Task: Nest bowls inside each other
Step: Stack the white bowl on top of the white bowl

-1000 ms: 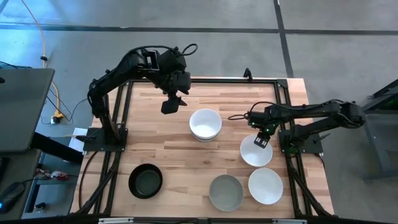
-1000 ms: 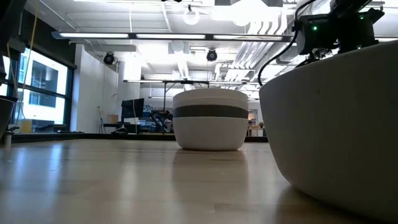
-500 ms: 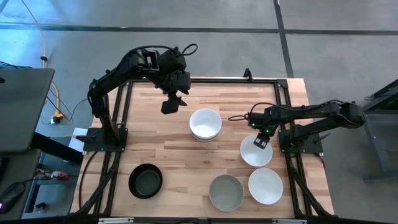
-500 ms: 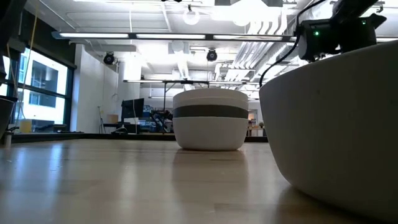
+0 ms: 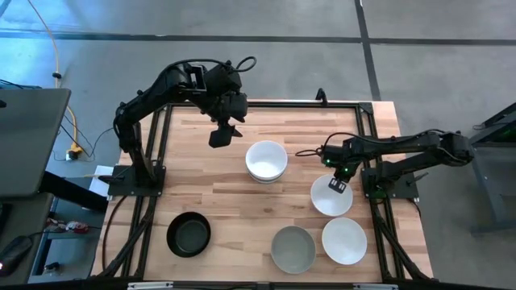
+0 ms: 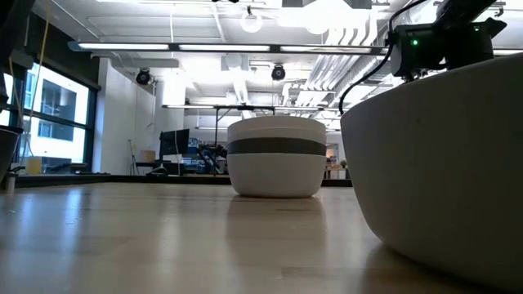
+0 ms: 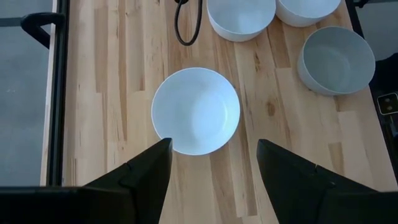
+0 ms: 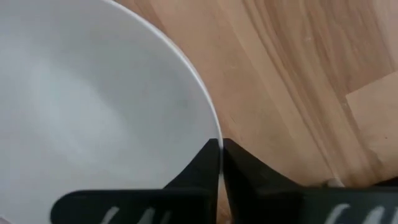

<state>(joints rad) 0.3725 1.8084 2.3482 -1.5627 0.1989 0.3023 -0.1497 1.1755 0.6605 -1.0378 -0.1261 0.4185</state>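
While right claw (image 5: 336, 186) pinches one white bowl's (image 5: 332, 196) rim, nested stack (image 5: 266, 161) beside, left claw (image 5: 223, 135) spread above bare wood

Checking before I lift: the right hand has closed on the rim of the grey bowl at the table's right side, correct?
Not quite. The right hand has closed on the rim of a round smooth white bowl, not a grey one; the right wrist view shows the fingers pinching its white edge.

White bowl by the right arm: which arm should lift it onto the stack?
Right, I think. The right gripper is already shut on the white bowl rim. The left gripper hangs open, off beyond the stack of bowls, holding nothing.
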